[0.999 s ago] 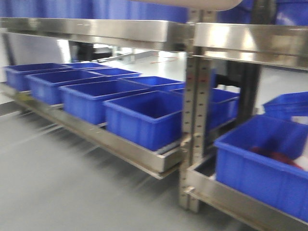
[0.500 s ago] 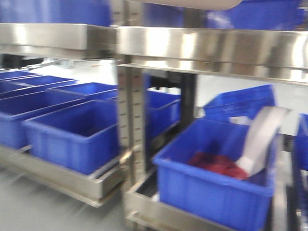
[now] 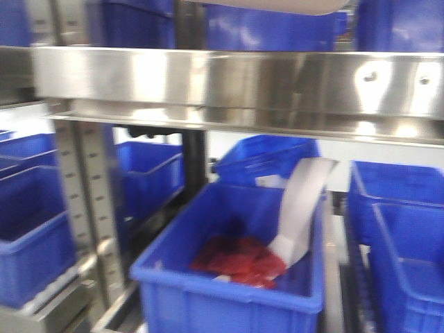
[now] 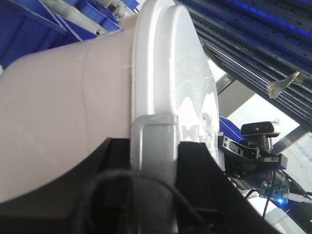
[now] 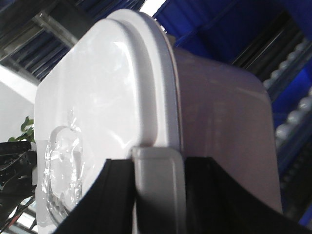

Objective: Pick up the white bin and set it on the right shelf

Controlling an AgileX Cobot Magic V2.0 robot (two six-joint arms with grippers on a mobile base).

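Note:
I hold the white bin between both grippers. In the left wrist view its pinkish side (image 4: pixel 58 97) and flat white lid (image 4: pixel 170 63) fill the frame, and my left gripper (image 4: pixel 153 146) is shut on the grey latch at its rim. In the right wrist view the lid (image 5: pixel 102 87) and side (image 5: pixel 219 122) show, and my right gripper (image 5: pixel 158 163) is shut on the latch at that end. In the front view only the bin's pale underside (image 3: pixel 277 5) shows at the top edge. The steel right shelf (image 3: pixel 243 83) with its broad shiny rail spans the frame just below it.
Under the rail a blue bin (image 3: pixel 208 291) holds a red thing (image 3: pixel 239 260) and a curved white strip (image 3: pixel 302 208). More blue bins stand at left (image 3: pixel 28 236), right (image 3: pixel 402 236) and above the rail (image 3: pixel 270 31). A perforated upright (image 3: pixel 87 208) stands left.
The front view has swung to the right: the upright slid from the middle to the left, and the blue bin with the red thing moved to the centre. The rail looks larger.

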